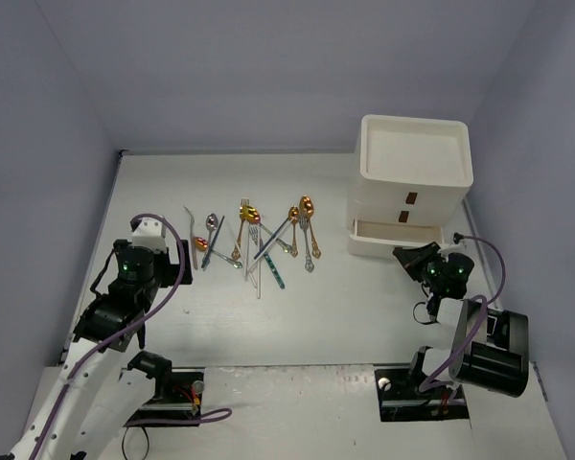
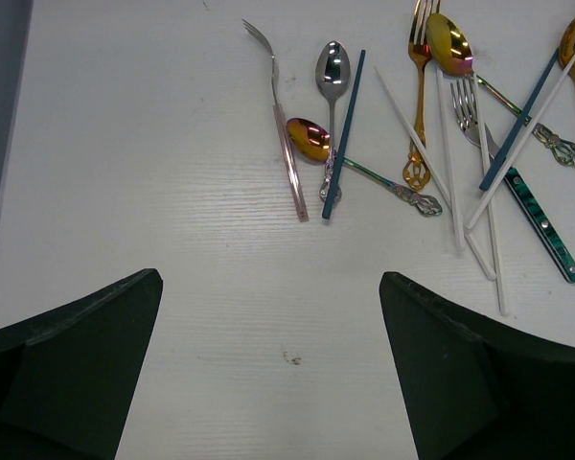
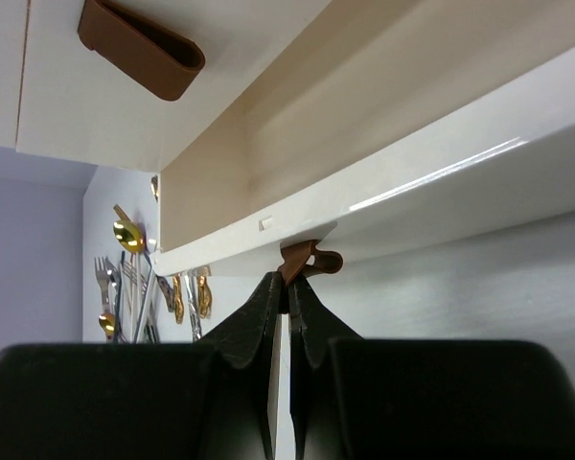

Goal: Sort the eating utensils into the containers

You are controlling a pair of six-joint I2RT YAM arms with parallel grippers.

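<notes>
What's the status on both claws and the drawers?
Left claw open, over table short of utensils. Right claw shut at handle; bottom drawer partly out. No utensils held. Nothing blocking.

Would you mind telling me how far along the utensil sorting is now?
Done: the bottom drawer stands partly open. In hand: the right gripper is shut on its brown handle; the left gripper hangs open over the table. Left: the utensils in view all lie on the table, unsorted.

Left tool is hovering wide apart by the tabletop's left edge; right tool is pointing forward, clamped closed.
</notes>
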